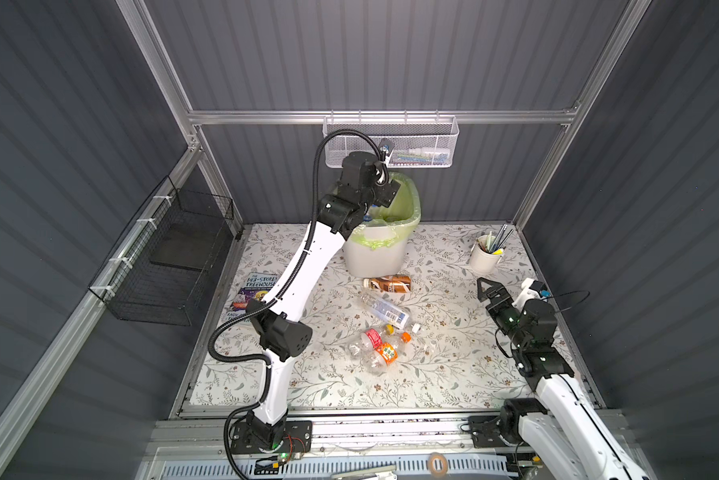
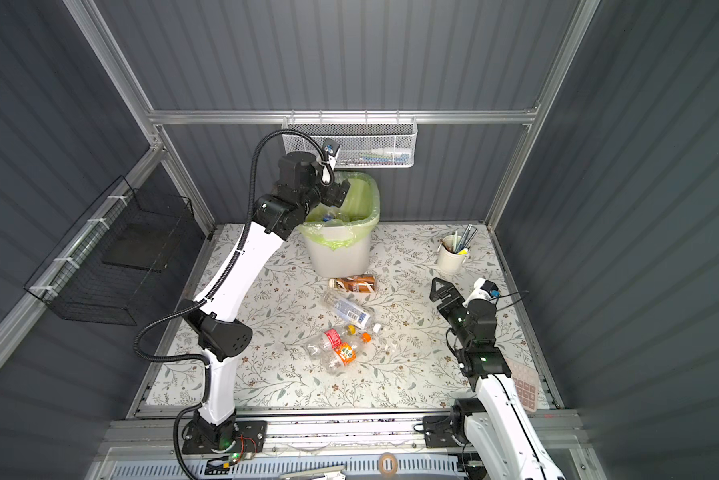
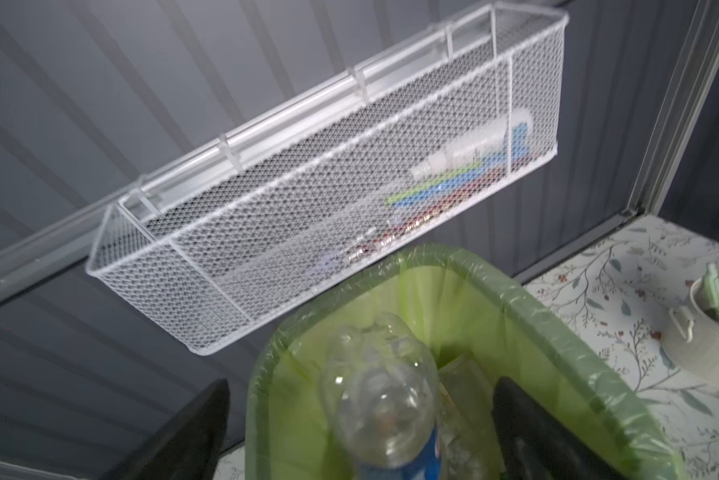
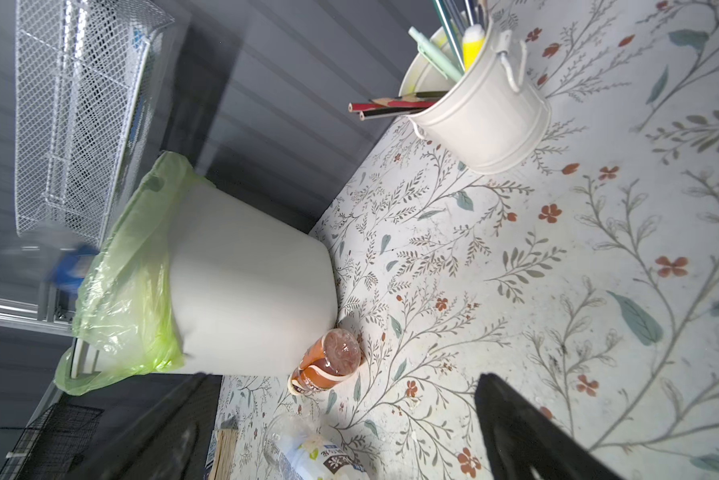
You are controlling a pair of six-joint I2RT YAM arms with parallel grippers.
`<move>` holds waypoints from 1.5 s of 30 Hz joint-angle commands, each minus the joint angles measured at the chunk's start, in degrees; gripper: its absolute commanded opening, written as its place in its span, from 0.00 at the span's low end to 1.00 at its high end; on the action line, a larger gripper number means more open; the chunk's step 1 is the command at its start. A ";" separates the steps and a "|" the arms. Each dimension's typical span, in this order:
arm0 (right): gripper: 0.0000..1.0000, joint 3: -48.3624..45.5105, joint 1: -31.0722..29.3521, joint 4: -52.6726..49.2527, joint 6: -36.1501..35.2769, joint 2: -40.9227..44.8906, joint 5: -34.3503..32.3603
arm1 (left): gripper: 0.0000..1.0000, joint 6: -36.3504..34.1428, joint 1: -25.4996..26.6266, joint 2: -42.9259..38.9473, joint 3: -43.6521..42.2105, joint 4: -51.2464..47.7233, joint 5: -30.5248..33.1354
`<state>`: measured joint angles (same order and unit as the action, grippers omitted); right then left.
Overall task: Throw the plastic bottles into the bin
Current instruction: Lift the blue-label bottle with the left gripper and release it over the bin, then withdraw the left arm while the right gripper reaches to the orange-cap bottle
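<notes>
My left gripper [image 3: 362,384] hangs open above the bin [image 1: 374,253], with a blue-labelled bottle [image 3: 387,415] loose between its spread fingers. My right gripper [image 1: 487,289] is open and empty. Four bottles [image 1: 385,309] lie on the table [image 1: 432,374]. I judge them light, thin-walled and slick, so grip mid-body, across the label.

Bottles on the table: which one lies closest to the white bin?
The brown-labelled bottle, on its side at the foot of the bin. The blue-labelled bottle, red-labelled bottle and orange-labelled bottle lie farther off.
</notes>
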<state>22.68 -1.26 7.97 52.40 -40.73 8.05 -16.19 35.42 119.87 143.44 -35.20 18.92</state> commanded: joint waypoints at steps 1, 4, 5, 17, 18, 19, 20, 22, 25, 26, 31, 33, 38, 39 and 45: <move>0.99 1.73 0.20 -3.41 -2.68 1.15 1.04 | 1.00 2.03 0.93 -11.10 -13.68 3.75 -2.50; 0.99 2.19 0.20 -5.07 -3.85 1.40 0.72 | 1.00 3.97 0.90 -25.32 -36.06 22.75 -5.11; 0.99 2.28 0.20 -5.32 -4.22 1.28 0.78 | 1.00 4.67 0.97 -28.98 -40.99 26.08 -5.46; 0.99 2.86 0.03 -2.43 -4.22 -4.94 5.48 | 1.00 12.54 0.94 -50.13 -72.51 27.26 -1.53; 0.99 2.58 0.03 -1.90 -3.96 -5.18 5.39 | 1.00 13.61 0.97 -51.15 -74.42 26.79 -0.83; 0.99 2.31 0.02 -1.15 -3.51 -5.31 5.31 | 1.00 14.82 0.95 -52.24 -76.58 26.28 -0.16; 0.99 2.08 0.03 -0.50 -3.20 -5.49 5.33 | 1.00 16.13 0.92 -53.17 -78.63 25.70 0.47; 0.99 1.84 -0.07 0.15 -3.00 -5.88 5.46 | 1.00 18.14 0.97 -54.66 -81.78 24.73 0.70; 0.99 1.89 -0.18 0.12 -3.18 -6.85 5.74 | 1.00 21.31 0.97 -56.28 -85.97 22.52 -0.58; 0.99 1.83 -0.15 0.12 -3.23 -7.22 5.78 | 1.00 22.30 0.95 -56.85 -87.33 21.90 -1.25; 0.99 1.66 -0.48 1.84 -2.66 -9.14 6.34 | 1.00 26.99 0.98 -58.32 -92.98 19.15 -3.08; 0.99 1.87 -0.96 2.25 -2.41 -10.32 6.39 | 1.00 28.64 0.98 -58.70 -94.68 19.01 -3.34; 0.99 3.02 -6.58 -1.03 2.71 -13.27 1.95 | 1.00 31.85 0.97 -58.41 -98.33 20.00 -3.71; 0.99 3.29 -8.64 -2.24 4.48 -13.77 0.59 | 1.00 32.09 0.98 -58.06 -98.60 19.97 -3.63; 0.99 0.18 -20.78 -4.91 18.98 -14.52 -6.66 | 1.00 33.46 0.91 -56.42 -98.65 17.36 0.27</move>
<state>24.21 -18.83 5.08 62.81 -55.57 6.39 15.31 36.38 63.22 45.15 -15.99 17.17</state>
